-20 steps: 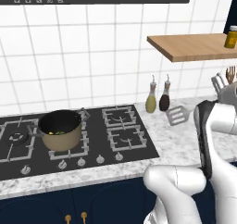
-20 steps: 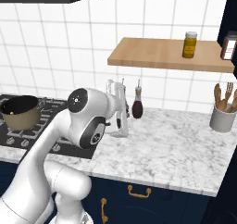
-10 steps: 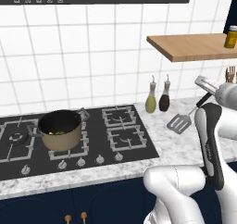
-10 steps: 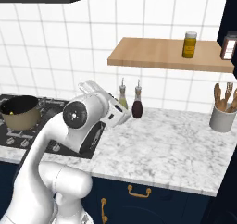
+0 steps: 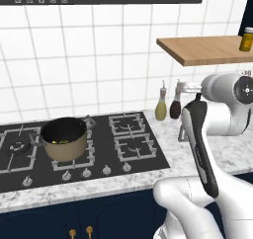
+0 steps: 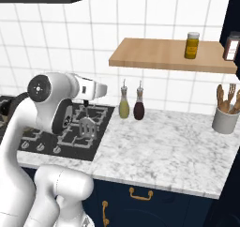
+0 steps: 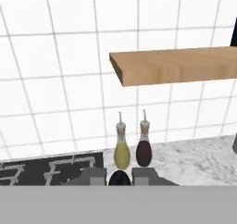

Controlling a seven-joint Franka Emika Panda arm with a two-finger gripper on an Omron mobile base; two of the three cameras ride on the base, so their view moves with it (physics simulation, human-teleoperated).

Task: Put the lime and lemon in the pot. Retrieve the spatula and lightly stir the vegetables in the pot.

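The tan pot [image 5: 63, 145] stands on the hob's middle burner. Small green and yellow vegetables [image 5: 61, 142] lie in its dark inside; I cannot separate the lime from the lemon. My gripper [image 6: 86, 101] is shut on the black handle of the spatula [image 6: 87, 126], whose grey slotted head hangs down over the hob's right burners, well right of the pot. In the hand view the fingertips [image 7: 95, 176] pinch the dark handle of the spatula [image 7: 119, 177]. From the left base view a sliver of the spatula [image 5: 181, 134] head peeks out beside my forearm.
Two bottles, one yellow [image 6: 124, 107] and one dark [image 6: 139, 108], stand at the wall right of the black hob [image 5: 123, 156]. A wooden shelf [image 6: 164, 56] above carries jars. A grey utensil holder [image 6: 225, 119] with wooden tools stands on the marble counter [image 6: 168, 151] at far right.
The arm has swung left from the right counter toward the hob, carrying the spatula; its head now hangs straight down over the right burners. The pot has not moved.
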